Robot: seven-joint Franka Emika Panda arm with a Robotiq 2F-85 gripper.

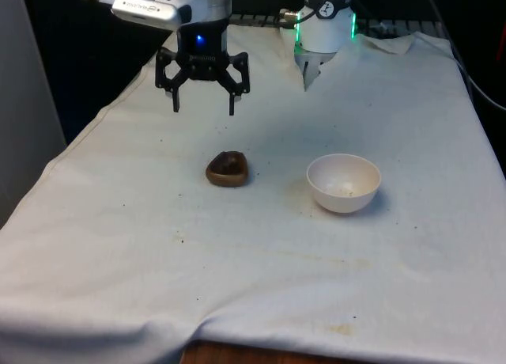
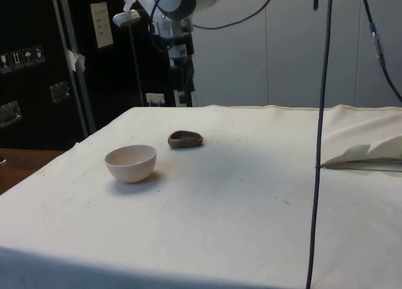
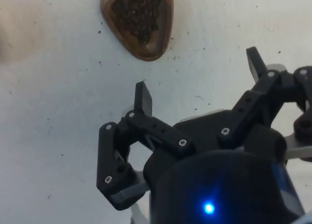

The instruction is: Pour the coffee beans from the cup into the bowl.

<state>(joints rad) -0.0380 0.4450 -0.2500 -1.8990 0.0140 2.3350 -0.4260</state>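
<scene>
A low brown cup [image 1: 227,168] [image 2: 185,139] [image 3: 138,22] stands upright near the middle of the cloth, filled with dark coffee beans. A white bowl [image 1: 343,182] [image 2: 130,163] sits beside it, toward the front view's right, with a few pale specks inside. My black gripper [image 1: 203,104] [image 2: 186,81] [image 3: 200,80] hangs open well above the cloth, behind the cup and slightly toward the front view's left. Its fingers hold nothing.
The white cloth [image 1: 261,253] is wrinkled and lightly stained around the bowl. A hanging black cable [image 2: 320,144] crosses the side view. A fold of cloth [image 2: 364,154] rises near the table's edge in the side view.
</scene>
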